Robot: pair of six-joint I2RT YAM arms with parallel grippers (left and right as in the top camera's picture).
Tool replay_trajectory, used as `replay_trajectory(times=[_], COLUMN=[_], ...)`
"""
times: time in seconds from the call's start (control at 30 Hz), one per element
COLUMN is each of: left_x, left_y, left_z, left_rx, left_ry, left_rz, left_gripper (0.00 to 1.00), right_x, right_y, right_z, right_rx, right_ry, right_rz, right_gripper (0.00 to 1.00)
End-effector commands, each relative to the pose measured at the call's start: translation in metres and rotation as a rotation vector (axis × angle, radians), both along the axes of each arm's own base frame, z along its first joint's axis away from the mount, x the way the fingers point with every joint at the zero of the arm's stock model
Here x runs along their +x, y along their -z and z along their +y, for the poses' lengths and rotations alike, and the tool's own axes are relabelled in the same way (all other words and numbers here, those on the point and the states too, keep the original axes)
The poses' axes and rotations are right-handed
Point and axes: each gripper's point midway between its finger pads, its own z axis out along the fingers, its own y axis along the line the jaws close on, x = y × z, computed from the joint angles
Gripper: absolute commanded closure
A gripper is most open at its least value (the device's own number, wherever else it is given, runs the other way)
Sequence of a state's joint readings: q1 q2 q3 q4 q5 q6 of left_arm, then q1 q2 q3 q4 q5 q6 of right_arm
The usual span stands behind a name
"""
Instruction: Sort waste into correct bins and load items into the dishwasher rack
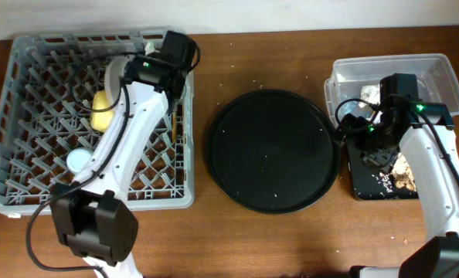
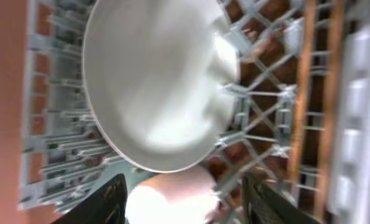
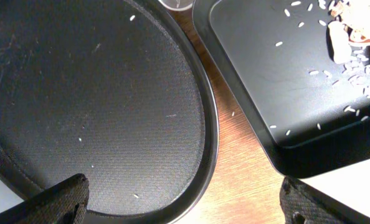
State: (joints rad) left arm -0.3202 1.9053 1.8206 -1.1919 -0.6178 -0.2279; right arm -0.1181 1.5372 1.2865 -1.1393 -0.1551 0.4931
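Observation:
The grey dishwasher rack (image 1: 28,166) holds the pale grey plate (image 1: 113,73) on edge, the yellow bowl (image 1: 102,110) and a pale blue cup (image 1: 78,160). My left gripper (image 1: 137,71) is above the rack. In the left wrist view its open fingers (image 2: 185,202) straddle the yellow bowl, just below the plate (image 2: 154,87). Wooden chopsticks (image 2: 306,93) lie along the rack's side. My right gripper (image 3: 185,205) is open and empty over the gap beside the shallow black tray (image 3: 266,93), which holds food leftovers (image 1: 403,179). The clear tub (image 1: 438,73) holds a white tissue (image 1: 371,94).
The large round black tray (image 1: 272,150) lies mid-table between rack and bins; its rim shows in the right wrist view (image 3: 207,124). Rice grains (image 3: 353,78) are scattered in the shallow black tray. Bare wooden table runs along the front edge.

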Motion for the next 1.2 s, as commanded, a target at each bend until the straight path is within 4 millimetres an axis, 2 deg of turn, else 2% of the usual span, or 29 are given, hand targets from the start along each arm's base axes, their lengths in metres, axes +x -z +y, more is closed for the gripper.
replay_trajectory(times=[0.0, 0.03, 0.07, 0.1, 0.13, 0.17, 0.23, 0.3, 0.37, 0.57, 0.6, 0.67, 0.77, 0.83, 0.9, 1.03, 1.17], left_x=[-0.019, -0.029, -0.048, -0.073, -0.1, -0.124, -0.156, -0.168, -0.175, -0.192, -0.194, -0.194, -0.194, -0.194, -0.194, -0.194, -0.194], left_y=[-0.076, -0.095, -0.124, -0.151, -0.173, -0.187, -0.197, -0.205, -0.205, -0.188, -0.186, -0.186, -0.186, -0.186, -0.186, -0.186, -0.186], left_z=[-0.027, -0.023, -0.01, 0.005, 0.014, 0.019, 0.024, 0.026, 0.028, 0.032, 0.032, 0.032, 0.032, 0.032, 0.032, 0.032, 0.032], left_rx=[-0.328, -0.364, -0.387, -0.397, -0.405, -0.411, -0.426, -0.433, -0.432, -0.412, -0.41, -0.41, -0.41, -0.41, -0.41, -0.41, -0.41], left_ry=[0.084, 0.089, 0.079, 0.067, 0.065, 0.07, 0.08, 0.086, 0.085, 0.067, 0.066, 0.066, 0.065, 0.065, 0.065, 0.065, 0.065], left_rz=[-0.14, -0.18, -0.243, -0.307, -0.357, -0.388, -0.398, -0.432, -0.427, -0.324, -0.316, -0.315, -0.313, -0.313, -0.313, -0.313, -0.314], left_gripper=[0.38, 0.37, 0.33, 0.29, 0.01, 0.01, 0.01, 0.01, 0.01, 0.01, 0.01, 0.01, 0.01, 0.01, 0.01, 0.01, 0.01], right_x=[0.003, 0.004, 0.002, -0.008, -0.025, -0.036, -0.066, -0.084, -0.093, -0.094, -0.091, -0.079, -0.071, -0.078, -0.077, -0.064, -0.063], right_y=[-0.016, -0.027, -0.053, -0.088, -0.131, -0.152, -0.189, -0.206, -0.215, -0.212, -0.216, -0.216, -0.167, -0.111, -0.086, -0.06, -0.054], right_z=[0.021, 0.026, 0.037, 0.048, 0.06, 0.065, 0.066, 0.064, 0.064, 0.062, 0.051, 0.043, 0.044, 0.042, 0.038, 0.035, 0.035], right_rx=[0.067, 0.058, 0.019, -0.033, -0.061, -0.07, -0.089, -0.102, -0.108, -0.12, -0.198, -0.273, -0.342, -0.346, -0.374, -0.419, -0.417], right_ry=[-0.188, -0.249, -0.324, -0.371, -0.413, -0.427, -0.432, -0.428, -0.426, -0.429, -0.402, -0.363, -0.388, -0.385, -0.355, -0.296, -0.299], right_rz=[-0.089, -0.141, -0.247, -0.379, -0.546, -0.63, -0.784, -0.863, -0.905, -0.905, -0.951, -1.102, -1.251, -1.238, -1.288, -1.471, -1.458], right_gripper=[0.01, 0.01, 0.01, 0.02, 0.01, 0.02, 0.01, 0.02, 0.01, 0.02, 0.02, 0.01, 0.01, 0.02, 0.02, 0.01, 0.02])
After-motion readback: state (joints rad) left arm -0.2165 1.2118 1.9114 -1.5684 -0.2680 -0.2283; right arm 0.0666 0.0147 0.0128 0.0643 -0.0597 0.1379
